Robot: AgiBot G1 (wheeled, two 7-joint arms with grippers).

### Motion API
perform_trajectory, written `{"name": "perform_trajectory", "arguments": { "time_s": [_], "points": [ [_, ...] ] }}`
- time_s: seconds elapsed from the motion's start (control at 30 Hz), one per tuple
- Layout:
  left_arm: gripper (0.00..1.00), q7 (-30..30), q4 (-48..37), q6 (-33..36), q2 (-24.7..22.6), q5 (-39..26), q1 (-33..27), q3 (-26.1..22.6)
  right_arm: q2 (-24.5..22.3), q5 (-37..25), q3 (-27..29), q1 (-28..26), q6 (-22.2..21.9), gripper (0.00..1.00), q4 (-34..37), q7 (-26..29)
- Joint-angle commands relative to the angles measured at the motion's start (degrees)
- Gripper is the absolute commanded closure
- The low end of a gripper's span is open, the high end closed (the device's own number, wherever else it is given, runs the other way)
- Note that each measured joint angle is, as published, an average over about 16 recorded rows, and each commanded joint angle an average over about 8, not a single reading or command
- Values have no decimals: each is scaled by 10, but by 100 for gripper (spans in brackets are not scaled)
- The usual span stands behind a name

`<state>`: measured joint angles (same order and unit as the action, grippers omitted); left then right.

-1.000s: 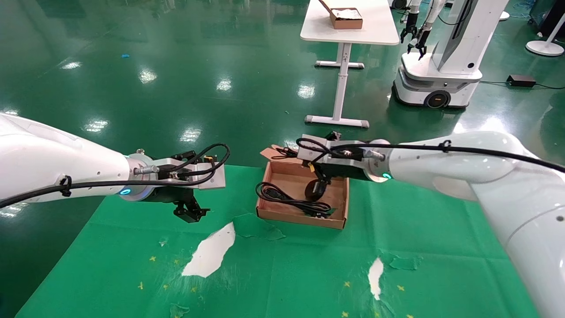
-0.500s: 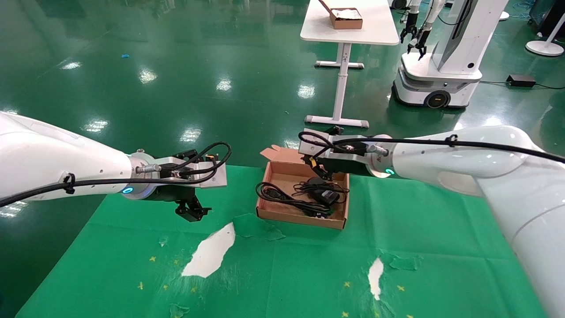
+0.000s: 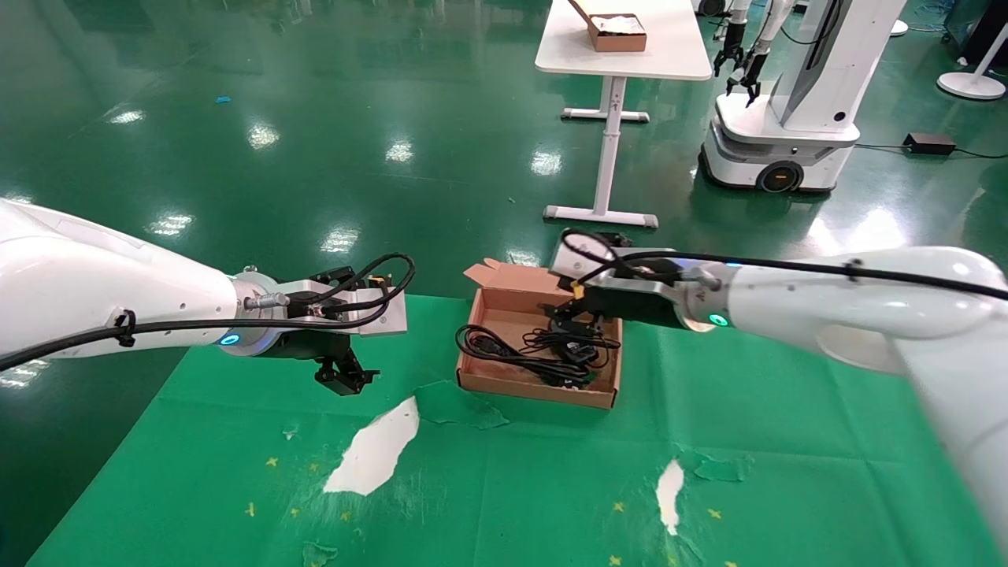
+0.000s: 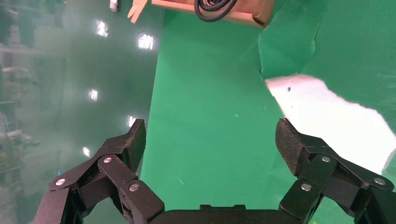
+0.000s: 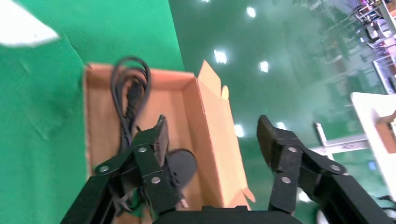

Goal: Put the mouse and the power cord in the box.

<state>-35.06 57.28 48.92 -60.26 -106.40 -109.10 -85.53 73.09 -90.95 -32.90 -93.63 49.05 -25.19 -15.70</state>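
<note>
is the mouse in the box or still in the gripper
In the box: the mouse lies on its floor by the power cord; the right gripper is open, empty.

Glossy green floor (image 3: 315,118), ceiling-light glare all over it. Torn green mat (image 3: 512,472) up front, white patches showing. White bench (image 3: 630,47) at back; another wheeled robot (image 3: 787,118) beside it.

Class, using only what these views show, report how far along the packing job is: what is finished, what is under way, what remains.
Done: the thick black coiled power cord and the small black oval mouse both lie inside the shallow brown cardboard box. In hand: nothing; the right tool hangs open and empty over the box's far side. The left tool, also open, hovers above the green mat. Left: apparently only withdrawing the arms; the box flaps stand open.
</note>
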Motion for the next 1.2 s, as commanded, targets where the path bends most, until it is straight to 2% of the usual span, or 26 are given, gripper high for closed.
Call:
{"name": "perform_trajectory", "arguments": {
  "time_s": [0.03, 0.3, 0.43, 1.2],
  "points": [
    [0, 0, 0, 0, 0, 0, 0, 0, -14, 18, 6, 12, 14, 0, -18, 10],
    [0, 0, 0, 1, 1, 1, 1, 1, -72, 93, 32, 61, 69, 0, -92, 50],
    [0, 6, 6, 11, 8, 18, 14, 20, -101, 130, 45, 85, 97, 0, -128, 70],
    [0, 98, 67, 149, 103, 261, 193, 282, -267, 345, 118, 225, 257, 0, -340, 186]
  ]
}}
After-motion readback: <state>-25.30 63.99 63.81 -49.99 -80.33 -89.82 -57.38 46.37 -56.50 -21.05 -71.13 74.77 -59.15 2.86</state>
